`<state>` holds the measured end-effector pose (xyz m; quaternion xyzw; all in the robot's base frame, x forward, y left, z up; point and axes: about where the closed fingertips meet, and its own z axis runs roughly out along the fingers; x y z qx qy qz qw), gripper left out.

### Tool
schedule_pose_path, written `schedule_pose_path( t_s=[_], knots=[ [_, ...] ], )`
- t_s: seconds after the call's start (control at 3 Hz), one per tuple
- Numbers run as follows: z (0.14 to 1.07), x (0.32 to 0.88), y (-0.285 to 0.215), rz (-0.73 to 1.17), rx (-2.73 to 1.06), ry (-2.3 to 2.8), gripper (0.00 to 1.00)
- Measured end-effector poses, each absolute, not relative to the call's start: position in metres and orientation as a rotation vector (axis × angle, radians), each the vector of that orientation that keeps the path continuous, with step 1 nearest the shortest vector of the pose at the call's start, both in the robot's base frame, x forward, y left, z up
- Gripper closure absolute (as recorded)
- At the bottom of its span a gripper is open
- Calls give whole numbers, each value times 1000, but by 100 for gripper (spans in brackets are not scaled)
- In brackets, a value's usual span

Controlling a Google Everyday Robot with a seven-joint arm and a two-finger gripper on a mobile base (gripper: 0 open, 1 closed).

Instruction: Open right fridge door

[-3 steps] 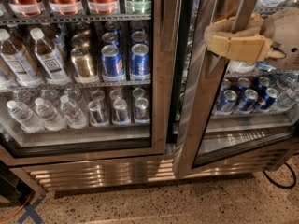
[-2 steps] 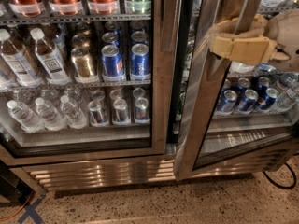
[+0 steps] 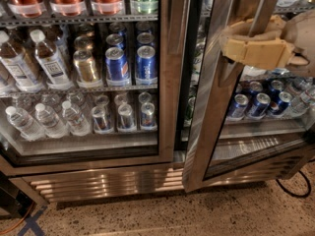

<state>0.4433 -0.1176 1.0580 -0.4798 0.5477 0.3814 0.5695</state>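
Observation:
The right fridge door (image 3: 210, 113) has a wide brushed-steel frame around a glass pane. It stands ajar, with its left edge swung out toward me and a dark gap beside the left door. My gripper (image 3: 249, 39) reaches in from the upper right. Its tan fingers (image 3: 256, 54) are closed around the door's handle near the top. Blue cans (image 3: 260, 104) show through the pane.
The left steel-framed glass door (image 3: 170, 82) is closed, with water bottles, gold cans and blue cans behind it. A steel grille (image 3: 108, 181) runs along the fridge base. A black cable (image 3: 295, 191) lies on the speckled floor at the lower right.
My gripper has moved slightly right with the door handle in it. The right door has swung out a little further.

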Motion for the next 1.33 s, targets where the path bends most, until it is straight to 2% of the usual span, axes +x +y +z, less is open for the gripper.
schedule_pose_path(
  t_s=[0.67,1.33],
  knots=[
    [1058,443,-120,895,-1126,1286,59],
    [1058,443,-120,895,-1127,1286,13]
  ],
)
